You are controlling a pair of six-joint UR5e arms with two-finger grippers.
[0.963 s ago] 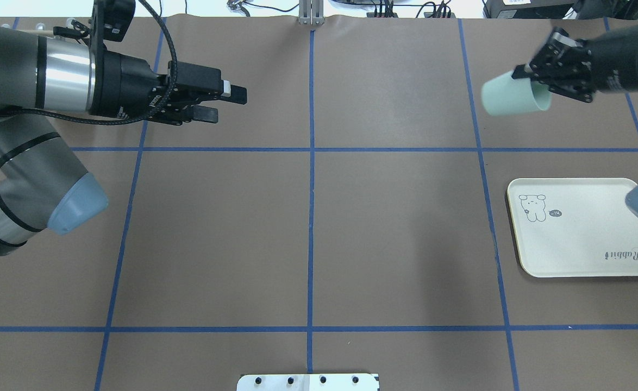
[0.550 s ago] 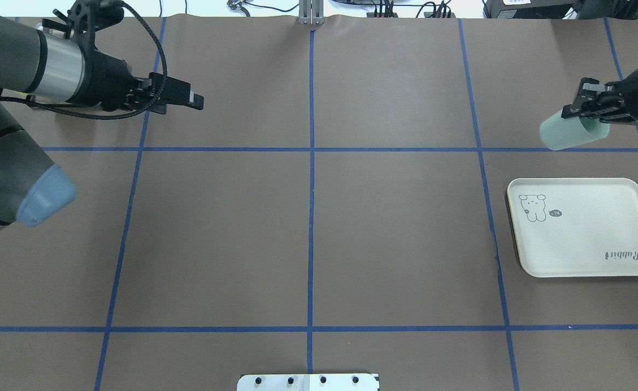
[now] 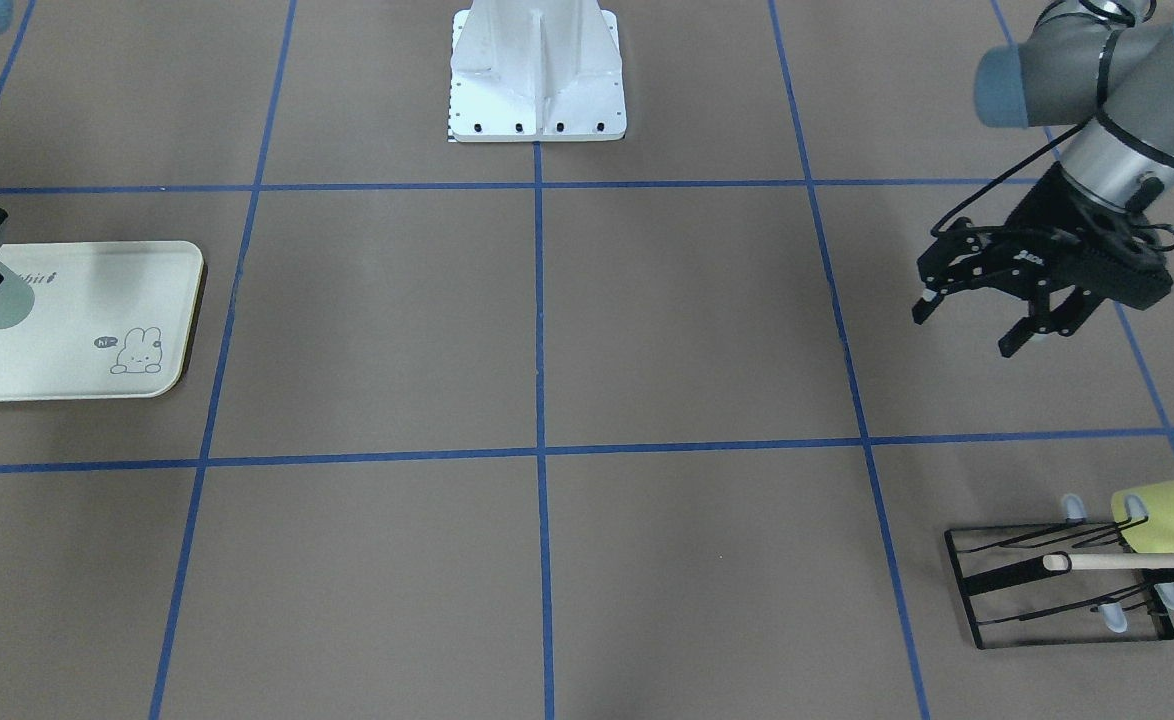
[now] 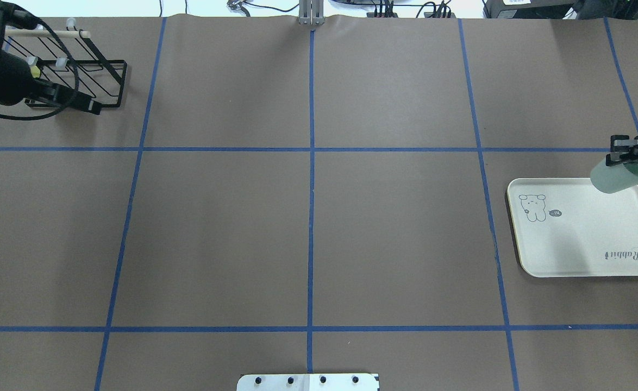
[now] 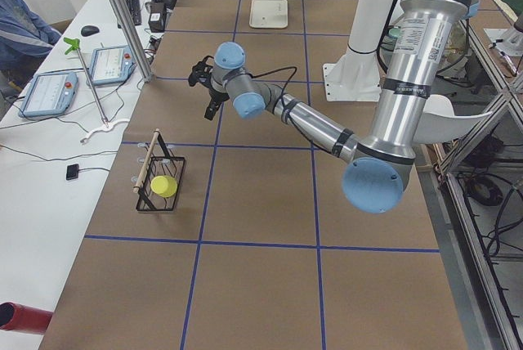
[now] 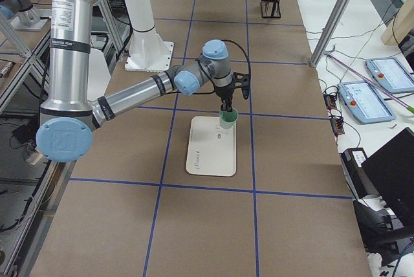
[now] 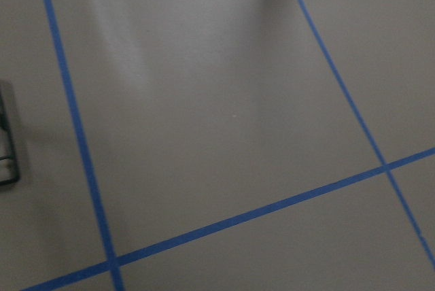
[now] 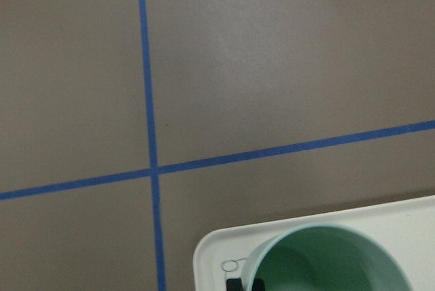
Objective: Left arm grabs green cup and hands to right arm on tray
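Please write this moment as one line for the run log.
right gripper: shut on green cup | green cup: over tray corner, contact unclear | left gripper: open, empty

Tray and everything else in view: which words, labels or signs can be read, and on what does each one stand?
"Rabbit": script on the cream tray, upside down in the overhead view.
"hi": small bubble beside the bunny drawing on that tray.
Screens of the side-table pendants: too small to read.
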